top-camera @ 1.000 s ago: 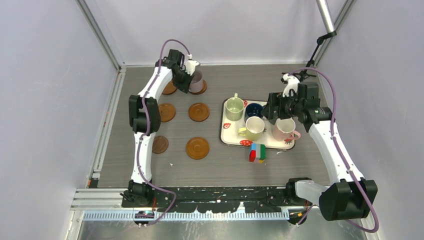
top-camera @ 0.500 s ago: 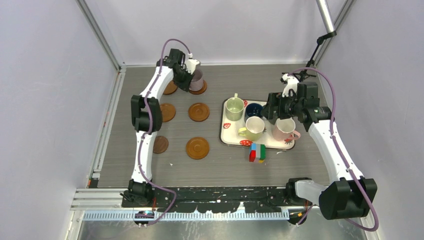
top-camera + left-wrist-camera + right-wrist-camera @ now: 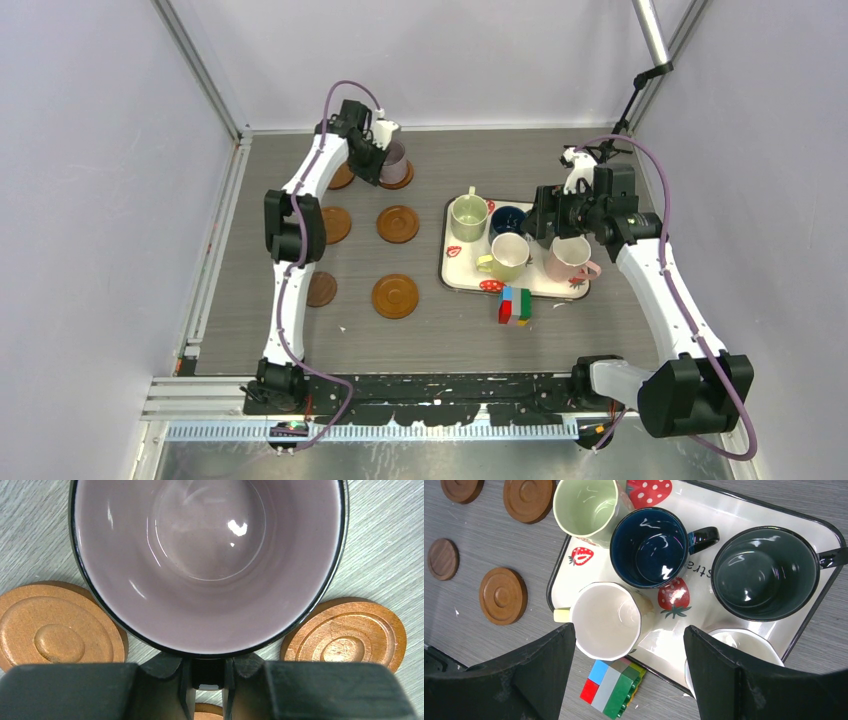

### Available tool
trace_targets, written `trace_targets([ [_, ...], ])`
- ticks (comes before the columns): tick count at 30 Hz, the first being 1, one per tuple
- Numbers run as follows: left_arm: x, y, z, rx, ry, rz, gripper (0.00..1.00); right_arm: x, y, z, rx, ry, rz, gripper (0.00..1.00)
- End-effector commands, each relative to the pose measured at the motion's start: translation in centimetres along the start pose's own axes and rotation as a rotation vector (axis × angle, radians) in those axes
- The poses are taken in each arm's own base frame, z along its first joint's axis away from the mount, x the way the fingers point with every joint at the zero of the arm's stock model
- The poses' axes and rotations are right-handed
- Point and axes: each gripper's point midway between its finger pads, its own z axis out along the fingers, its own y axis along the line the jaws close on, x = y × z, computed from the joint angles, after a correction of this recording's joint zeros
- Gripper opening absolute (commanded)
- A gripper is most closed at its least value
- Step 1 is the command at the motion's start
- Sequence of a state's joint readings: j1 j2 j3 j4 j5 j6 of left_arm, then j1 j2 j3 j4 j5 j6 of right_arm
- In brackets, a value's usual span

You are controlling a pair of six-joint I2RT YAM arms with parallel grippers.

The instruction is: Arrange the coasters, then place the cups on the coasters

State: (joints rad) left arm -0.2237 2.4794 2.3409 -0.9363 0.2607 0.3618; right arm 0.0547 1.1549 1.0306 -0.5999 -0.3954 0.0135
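Observation:
My left gripper (image 3: 373,153) is shut on the dark handle of the mauve cup (image 3: 207,555) at the far left of the table. The cup hangs over the back row of coasters, with one coaster (image 3: 55,630) to its left and another (image 3: 345,635) beneath it; whether it touches anything I cannot tell. More coasters (image 3: 398,224) lie nearer. My right gripper (image 3: 628,632) hovers open over the tray (image 3: 729,515). On the tray are the light green cup (image 3: 586,505), dark blue cup (image 3: 649,547), grey cup (image 3: 766,572), pale yellow cup (image 3: 606,620) and pink cup (image 3: 570,260).
A multicoloured block toy (image 3: 515,305) lies on the table just in front of the tray's near edge. Grey walls and metal rails enclose the table on the left, back and right.
My left gripper has lowered the mauve cup slightly. The right arm has not moved.

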Motion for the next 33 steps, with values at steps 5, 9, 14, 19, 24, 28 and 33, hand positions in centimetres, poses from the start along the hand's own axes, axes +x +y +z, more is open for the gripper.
trace_targets([
  [5, -3.4, 0.5, -1.5, -0.032, -0.102, 0.009, 0.11, -1.0, 0.1, -0.1, -0.010, -0.027, -0.016, 0.84],
  [9, -3.4, 0.2, -1.4, -0.029, -0.099, 0.015, 0.15, -0.9, 0.1, -0.1, -0.010, -0.027, -0.016, 0.84],
  [14, -3.2, 0.0, -1.5, -0.030, -0.088, 0.005, 0.26, -1.0, 0.1, -0.2, -0.007, -0.029, -0.017, 0.84],
  [19, -3.2, -1.0, -2.5, -0.003, -0.086, -0.023, 0.40, -1.0, 0.1, -0.1, -0.007, -0.028, -0.017, 0.84],
  [24, -3.0, -1.9, -3.1, 0.008, -0.080, -0.015, 0.45, -1.0, 0.1, -0.2, -0.008, -0.030, -0.016, 0.84],
  [28, -3.0, -2.5, -3.7, 0.030, -0.083, -0.019, 0.45, -1.1, 0.1, -0.3, -0.006, -0.035, -0.019, 0.84],
  [33, -3.7, -2.8, -5.8, 0.022, -0.102, -0.019, 0.54, -1.1, 0.1, -0.3, -0.003, -0.037, -0.021, 0.84],
])
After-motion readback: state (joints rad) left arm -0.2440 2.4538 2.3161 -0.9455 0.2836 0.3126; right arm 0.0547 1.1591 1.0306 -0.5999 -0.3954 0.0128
